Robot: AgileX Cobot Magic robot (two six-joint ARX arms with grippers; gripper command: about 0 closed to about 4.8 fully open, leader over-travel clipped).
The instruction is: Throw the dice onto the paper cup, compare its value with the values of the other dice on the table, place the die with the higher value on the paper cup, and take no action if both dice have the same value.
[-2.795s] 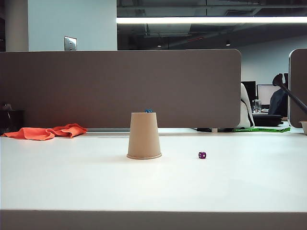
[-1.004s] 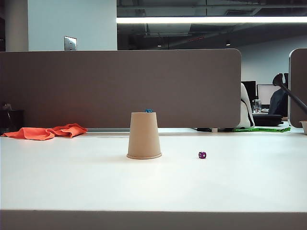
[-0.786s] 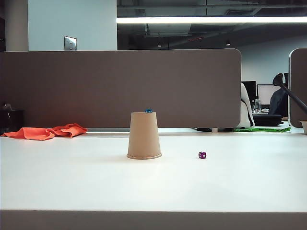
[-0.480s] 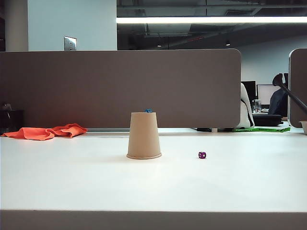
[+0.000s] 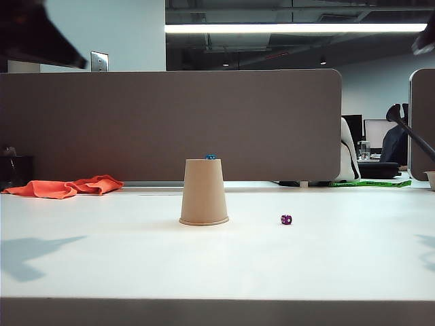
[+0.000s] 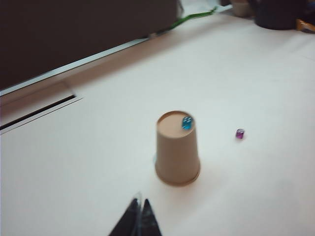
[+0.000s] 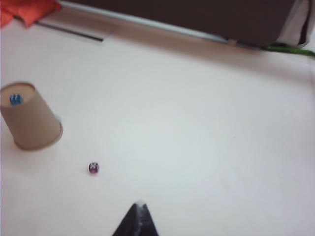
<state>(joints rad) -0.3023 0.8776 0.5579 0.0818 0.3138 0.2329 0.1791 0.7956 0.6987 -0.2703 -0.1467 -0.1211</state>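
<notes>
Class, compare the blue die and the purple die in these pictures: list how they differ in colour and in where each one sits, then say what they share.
Colour: the blue die is bright cyan, while the purple die is dark magenta.
Place: the blue die sits on top of the upturned paper cup, near its rim; the purple die lies on the white table, apart from the cup on its right in the exterior view.
Shared: both are tiny cubes, far smaller than the cup. Their pip values are too small to read.

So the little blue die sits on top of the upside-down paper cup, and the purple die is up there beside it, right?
Not quite. The blue die does sit on the upturned paper cup, but the purple die lies on the table, apart from the cup, as the left wrist view shows.
</notes>
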